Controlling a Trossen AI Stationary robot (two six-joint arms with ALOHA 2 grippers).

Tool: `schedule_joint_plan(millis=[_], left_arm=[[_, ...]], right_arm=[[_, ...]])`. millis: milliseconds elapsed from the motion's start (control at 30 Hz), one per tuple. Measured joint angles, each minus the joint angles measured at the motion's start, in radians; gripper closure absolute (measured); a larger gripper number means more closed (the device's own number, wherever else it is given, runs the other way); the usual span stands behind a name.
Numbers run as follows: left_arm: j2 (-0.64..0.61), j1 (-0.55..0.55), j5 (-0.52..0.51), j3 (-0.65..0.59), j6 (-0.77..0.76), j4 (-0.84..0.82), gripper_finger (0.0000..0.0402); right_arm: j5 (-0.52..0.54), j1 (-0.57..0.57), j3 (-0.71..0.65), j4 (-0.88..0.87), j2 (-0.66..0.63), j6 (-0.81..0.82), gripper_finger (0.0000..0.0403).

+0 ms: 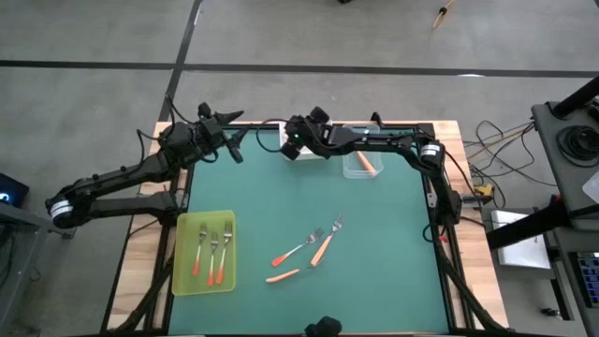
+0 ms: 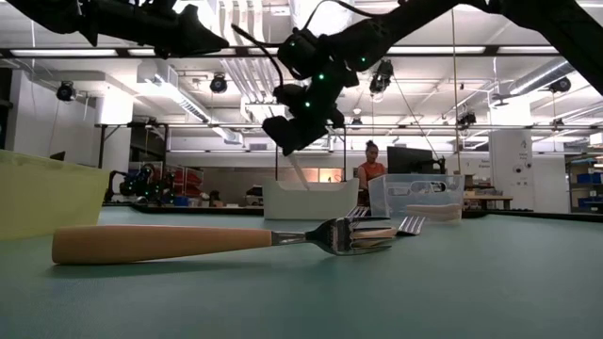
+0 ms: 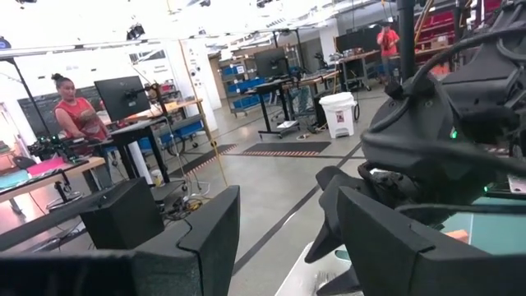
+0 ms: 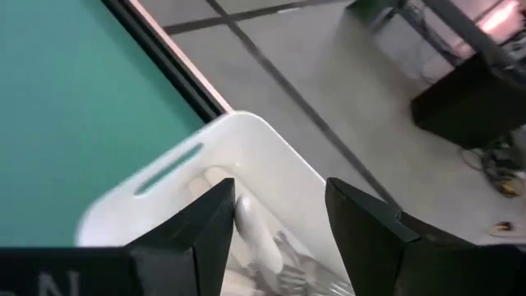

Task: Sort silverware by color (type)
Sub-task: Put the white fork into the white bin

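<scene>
Right gripper (image 1: 292,145) hovers open at twelve o'clock over the white tray (image 4: 246,156), with a white-handled fork (image 4: 251,234) just below the fingers, apparently released. Best lifted straight up, clear of the tray wall, before swinging toward the loose forks (image 1: 314,248) near six o'clock. Left gripper (image 1: 229,140) waits open at eleven o'clock. Red-orange forks (image 1: 213,253) lie in the yellow-green tray (image 1: 182,281) at seven o'clock. The right wrist view best shows inside the white tray; the high view alone shows the whole table.
</scene>
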Motion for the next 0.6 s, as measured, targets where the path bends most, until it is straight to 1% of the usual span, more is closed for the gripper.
schedule_joint_plan(millis=[67, 367, 600], left_arm=[[0.001, 0.000, 0.000, 0.000, 0.000, 0.000, 0.0217], [0.001, 0.000, 0.000, 0.000, -0.004, -0.001, 0.0217], [0.001, 0.000, 0.000, 0.000, -0.004, -0.006, 0.0217]], right_arm=[[-0.019, 0.000, 0.012, -0.001, 0.000, 0.013, 0.0220], [-0.018, 0.000, 0.050, -0.026, 0.000, 0.045, 0.0220], [-0.017, 0.003, 0.072, -0.032, -0.009, -0.002, 0.0220]])
